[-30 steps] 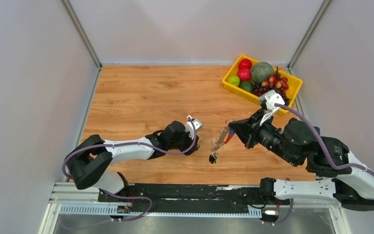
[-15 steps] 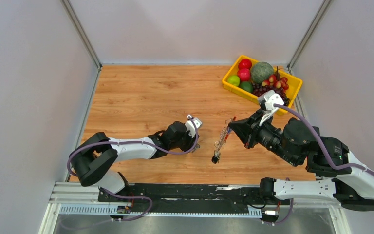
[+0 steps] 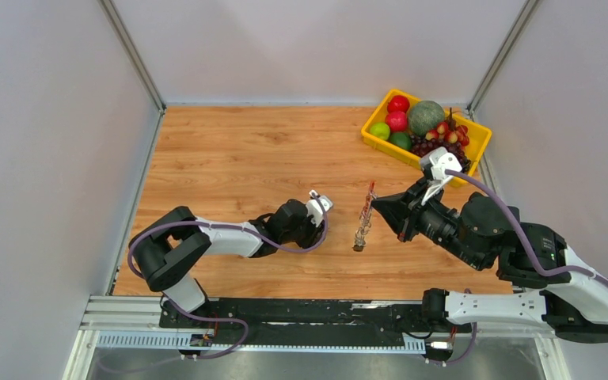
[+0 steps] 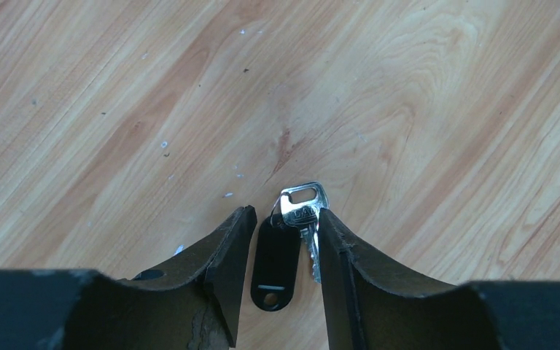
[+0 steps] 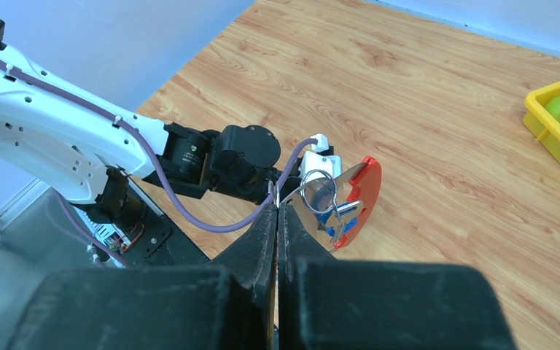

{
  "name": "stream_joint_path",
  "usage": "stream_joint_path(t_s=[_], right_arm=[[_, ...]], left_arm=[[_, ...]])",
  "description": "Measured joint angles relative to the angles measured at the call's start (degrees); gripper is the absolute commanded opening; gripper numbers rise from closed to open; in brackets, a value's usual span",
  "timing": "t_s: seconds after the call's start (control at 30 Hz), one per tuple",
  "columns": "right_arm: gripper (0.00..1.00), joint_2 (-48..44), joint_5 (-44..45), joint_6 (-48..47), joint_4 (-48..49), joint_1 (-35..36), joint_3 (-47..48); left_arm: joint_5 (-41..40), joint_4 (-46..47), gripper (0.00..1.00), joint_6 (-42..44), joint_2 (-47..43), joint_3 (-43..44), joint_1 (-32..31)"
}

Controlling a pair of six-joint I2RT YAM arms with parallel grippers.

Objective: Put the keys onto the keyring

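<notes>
My right gripper (image 5: 277, 208) is shut on the edge of the keyring (image 5: 313, 211), a grey strip with a red curved part (image 5: 367, 186), and holds it above the table. A wire ring and a blue-headed key (image 5: 333, 216) hang on it. In the top view the keyring (image 3: 364, 215) hangs edge-on just left of the right gripper (image 3: 381, 210). My left gripper (image 4: 286, 217) is open and low over the table, its fingers on either side of a silver key (image 4: 303, 208) with a black tag (image 4: 275, 262). It also shows in the top view (image 3: 315, 232).
A yellow fruit tray (image 3: 388, 148) stands at the back right by the wall. Grey walls close the wooden table (image 3: 237, 150) on the left, back and right. The arm bases and a metal rail run along the near edge.
The left gripper has shifted a little right and lower over the black-tagged key. The right gripper has stayed still, while the keyring has swung more upright and edge-on, moving slightly right.
</notes>
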Motion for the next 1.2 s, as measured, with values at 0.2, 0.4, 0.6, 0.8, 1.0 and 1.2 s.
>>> stream_joint_path(t_s=[0.2,0.4,0.6,0.8,1.0,1.2], right_arm=[[0.00,-0.37,0.02,-0.02,0.04,0.00,-0.07],[0.00,-0.35,0.00,-0.04,0.07,0.00,-0.09],[0.00,-0.35,0.00,-0.02,0.07,0.00,-0.13],[0.00,-0.28,-0.04,-0.02,0.04,0.00,-0.76],[0.00,-0.15,-0.50,-0.13,0.07,0.00,-0.76],[0.00,0.46,-2.10,-1.14,0.07,0.00,-0.76]], left_arm=[[1.38,1.95,0.42,0.13,1.29,0.00,0.00],[1.62,2.49,0.31,0.44,1.51,0.00,0.00],[1.49,2.78,0.09,1.03,1.51,0.00,0.00],[1.29,3.10,0.00,1.27,1.51,0.00,0.00],[1.20,3.17,0.00,1.27,-0.92,-0.98,0.04],[2.80,1.57,0.00,1.07,-11.39,-1.75,0.04]])
